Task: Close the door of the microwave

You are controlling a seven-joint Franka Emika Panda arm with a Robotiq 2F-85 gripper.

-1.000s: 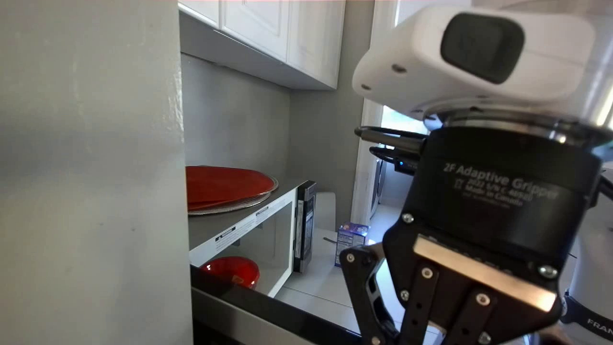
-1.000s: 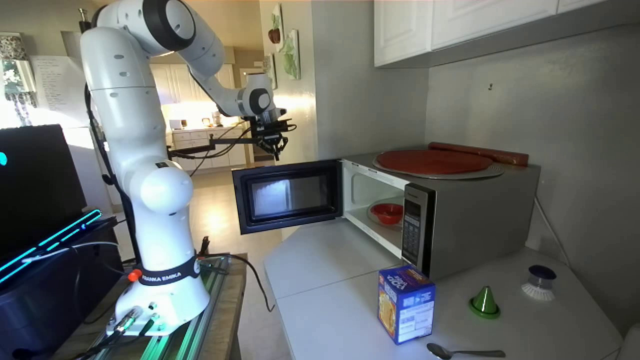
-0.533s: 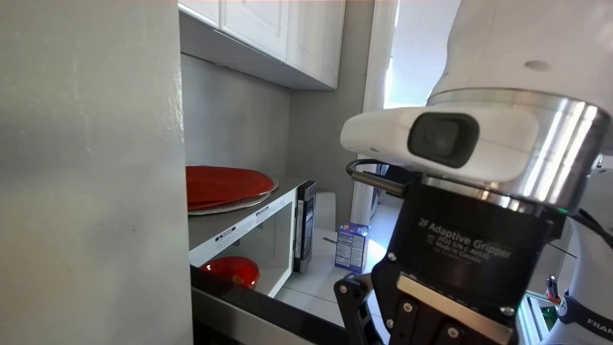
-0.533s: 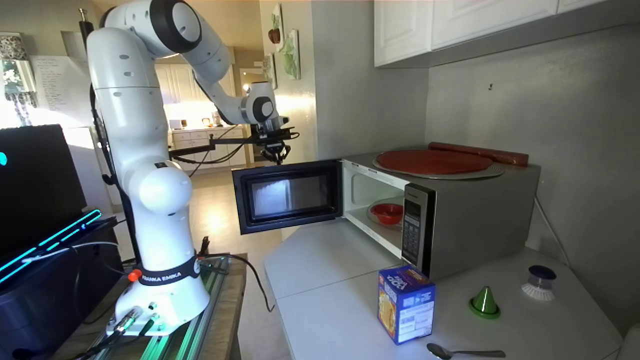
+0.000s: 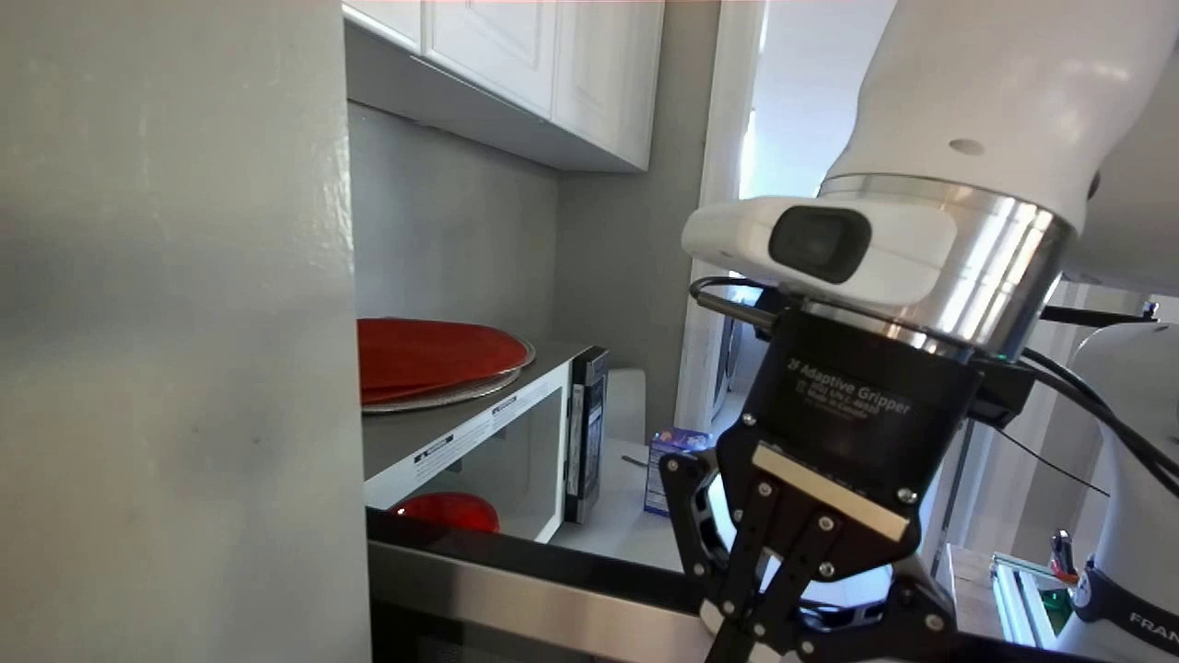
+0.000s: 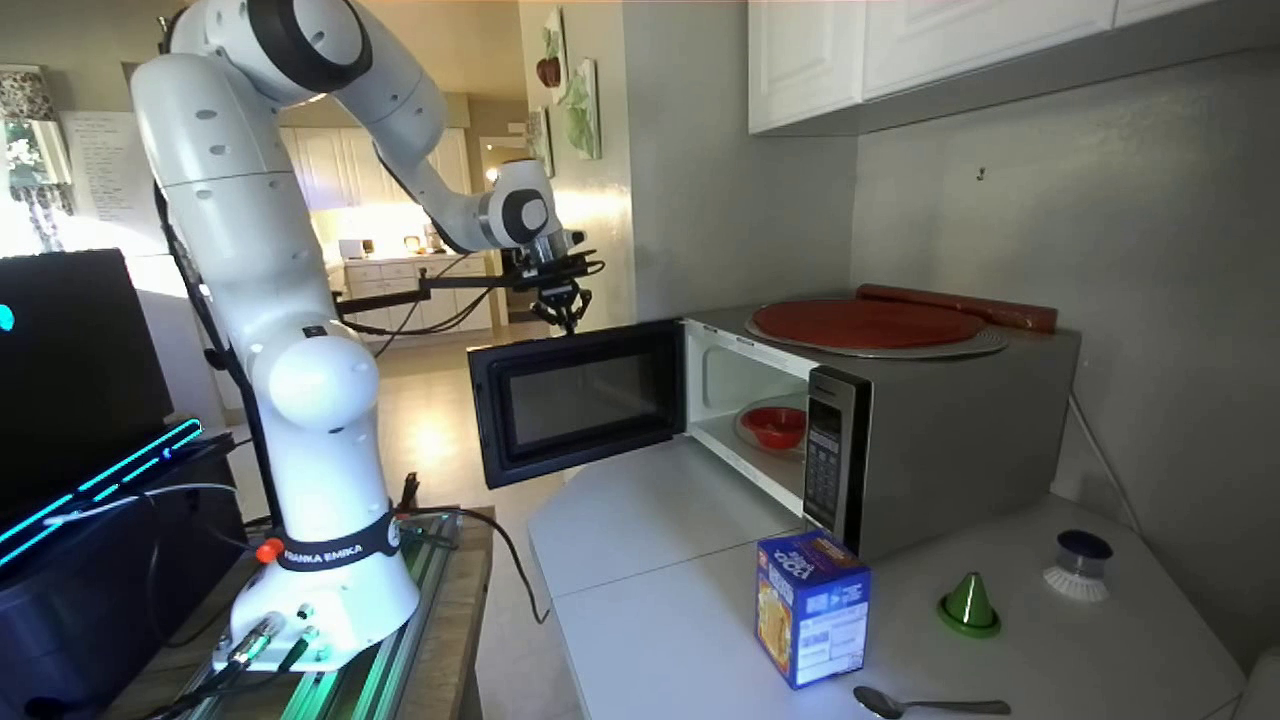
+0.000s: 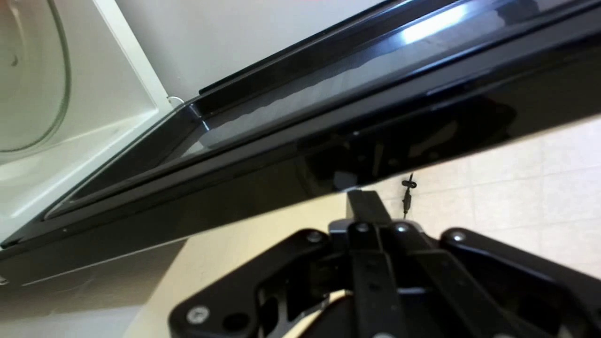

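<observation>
The microwave [image 6: 960,440] stands on the counter, also in an exterior view [image 5: 589,433] and the wrist view [image 7: 134,56]. Its door [image 6: 592,400] stands wide open, glossy black on the inside, with a silver outer front in an exterior view [image 5: 553,599]. The door crosses the wrist view [image 7: 263,159]. My gripper [image 6: 570,328] is at the door's top edge, on its outer side, and also shows in an exterior view [image 5: 732,640]. In the wrist view its fingertips [image 7: 368,202] are together, empty, and appear to touch the door's edge. A red bowl [image 6: 776,427] sits inside.
A blue box [image 6: 812,608], a spoon [image 6: 930,705], a green cone [image 6: 968,605] and a brush [image 6: 1078,565] are on the counter [image 6: 660,600]. A red disc on a tray [image 6: 868,325] lies on the microwave. White cabinets [image 6: 930,50] hang above.
The gripper has moved lower and closer to the door. The door's free edge has swung slightly towards the microwave, covering more of the red bowl in an exterior view.
</observation>
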